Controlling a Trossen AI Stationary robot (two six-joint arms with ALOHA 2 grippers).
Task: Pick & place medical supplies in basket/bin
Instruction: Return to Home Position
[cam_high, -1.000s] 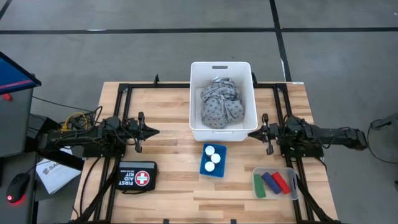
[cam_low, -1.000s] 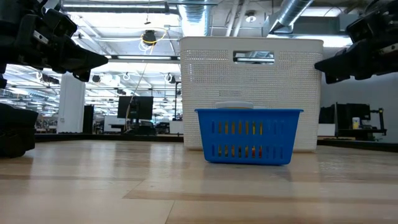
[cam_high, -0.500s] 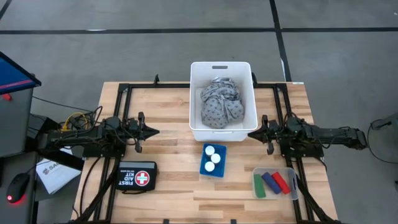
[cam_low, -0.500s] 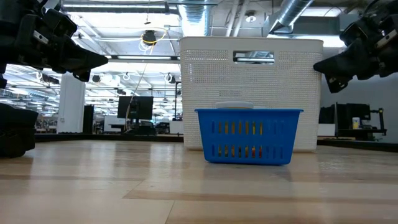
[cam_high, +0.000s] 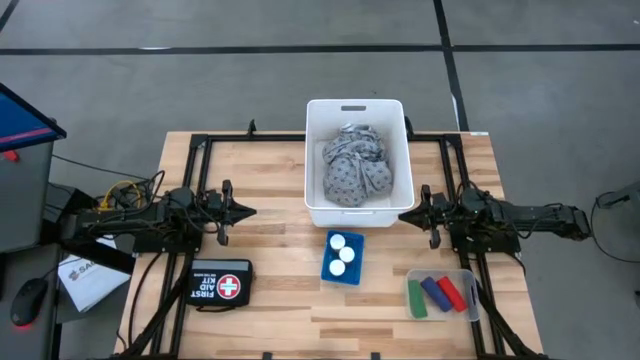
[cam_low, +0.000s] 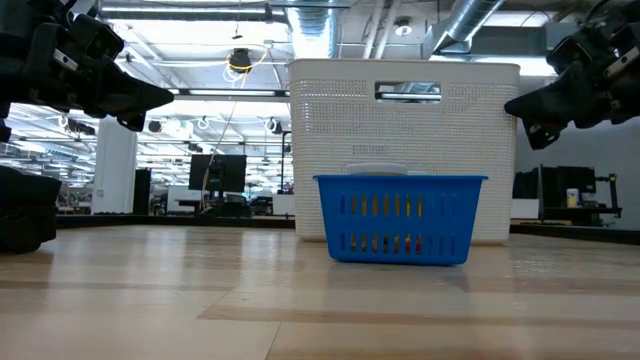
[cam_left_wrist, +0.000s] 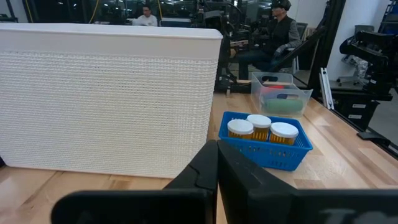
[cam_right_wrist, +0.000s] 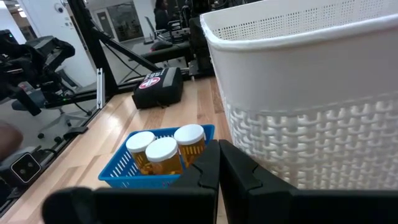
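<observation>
Three orange pill bottles with white caps (cam_high: 341, 253) stand in a small blue basket (cam_high: 330, 272) at the table's middle. Green, blue and red sticks (cam_high: 438, 294) lie side by side in a clear tray (cam_high: 468, 283) near the right front. A grey patterned cloth (cam_high: 356, 166) lies bunched inside the white bin (cam_high: 314, 160) at the far middle. My left gripper (cam_high: 250, 211) hovers shut, left of the bin. My right gripper (cam_high: 403, 214) hovers shut by the bin's near right corner. Both point level toward the middle, above the table.
A black first aid pouch (cam_high: 222, 285) lies at the near left. Black frame rails (cam_high: 190, 160) run along the table's sides. Bare wood lies between the pouch and the blue basket and along the near edge.
My right gripper has rolled a little about the line it points along, staying in place and shut. Nothing on the table has moved.
</observation>
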